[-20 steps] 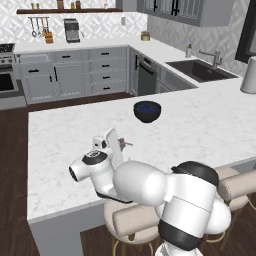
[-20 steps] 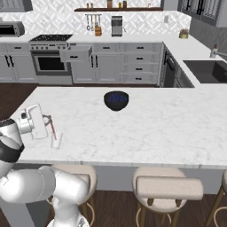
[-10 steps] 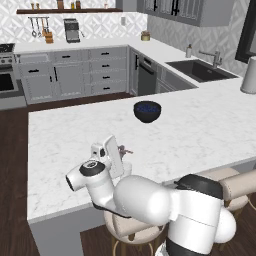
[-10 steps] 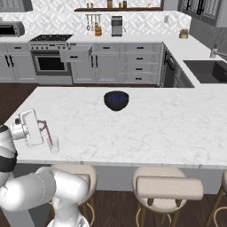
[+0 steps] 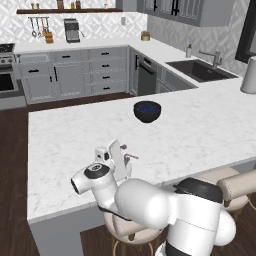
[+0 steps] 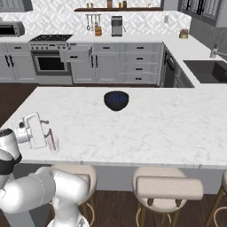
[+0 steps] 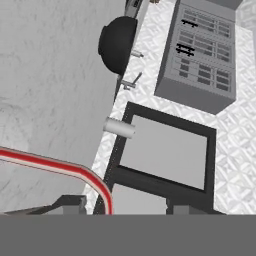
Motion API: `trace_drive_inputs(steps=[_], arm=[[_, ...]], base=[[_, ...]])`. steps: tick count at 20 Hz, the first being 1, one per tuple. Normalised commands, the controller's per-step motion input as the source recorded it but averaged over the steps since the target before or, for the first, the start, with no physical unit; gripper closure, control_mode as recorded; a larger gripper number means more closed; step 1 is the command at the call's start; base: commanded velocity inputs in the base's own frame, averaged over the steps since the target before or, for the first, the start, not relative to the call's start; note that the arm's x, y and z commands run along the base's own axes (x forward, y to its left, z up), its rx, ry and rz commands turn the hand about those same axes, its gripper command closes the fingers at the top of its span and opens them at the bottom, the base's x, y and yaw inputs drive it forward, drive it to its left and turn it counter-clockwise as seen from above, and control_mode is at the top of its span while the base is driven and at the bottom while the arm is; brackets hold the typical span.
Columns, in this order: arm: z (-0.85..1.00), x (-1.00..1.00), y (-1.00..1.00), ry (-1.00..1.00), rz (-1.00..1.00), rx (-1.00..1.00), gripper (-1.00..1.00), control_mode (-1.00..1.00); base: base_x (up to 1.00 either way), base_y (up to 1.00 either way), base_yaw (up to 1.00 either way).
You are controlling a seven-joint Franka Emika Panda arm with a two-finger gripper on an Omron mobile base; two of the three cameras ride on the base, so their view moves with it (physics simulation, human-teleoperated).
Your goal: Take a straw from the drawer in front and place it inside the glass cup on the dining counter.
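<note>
Two-finger end effector (image 6: 44, 133) low over near-left corner of white marble-topped island tabletop (image 6: 146, 122), right at small clear glass tumbler (image 6: 53, 145) near the front edge. Thin red straw (image 7: 55, 167) running close across hand view and bending down between the fingertips; fingers look wide open, clear of it on both sides, though the fingertips sit at the frame edge, so judged, not certain. From left base view, end effector (image 5: 117, 157) mostly blocks the glass; only a thin stub of the straw pokes out beside it.

Can't tell whether straw's lower end is already inside the tumbler or just beside the rim — too thin, too occluded.

Wide light-grey drawer (image 6: 75, 54) standing pulled out in the far cabinet run, beside the oven. Dark blue bowl (image 6: 116, 100) mid-tabletop, well apart from the tumbler.

Risks from here:
- Straw tip outside the rim → straw drops on tabletop or off the near edge; tumbler sits close to that edge.
- Straw longer than tumbler is tall, so leaning weight after release could tip a light glass or flip the straw out.
- Finger or hand knocking the tumbler on retreat → slides it off the front edge onto the stools.
- Bent end catching on a finger during retreat → straw dragged back out.

Brands/labels/writing: none readable anywhere.
</note>
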Motion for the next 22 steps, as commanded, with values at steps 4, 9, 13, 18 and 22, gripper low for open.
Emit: trace_drive_inputs(steps=[4,9,13,18,22], arm=[[0.00,0.00,0.00,0.00,0.00,0.00,-1.00,-1.00],[0.12,-0.02,0.00,0.08,0.00,0.07,-1.00,-1.00],[0.58,-0.29,0.00,0.11,0.00,0.25,-1.00,-1.00],[1.00,-0.65,0.00,0.08,-0.03,0.44,-1.00,-1.00],[1.00,-0.70,-0.40,0.26,-0.14,0.62,-1.00,-1.00]], base=[[0.00,0.00,0.00],[0.00,0.00,0.00],[0.00,0.00,0.00],[0.00,0.00,0.00],[0.00,0.00,0.00]])
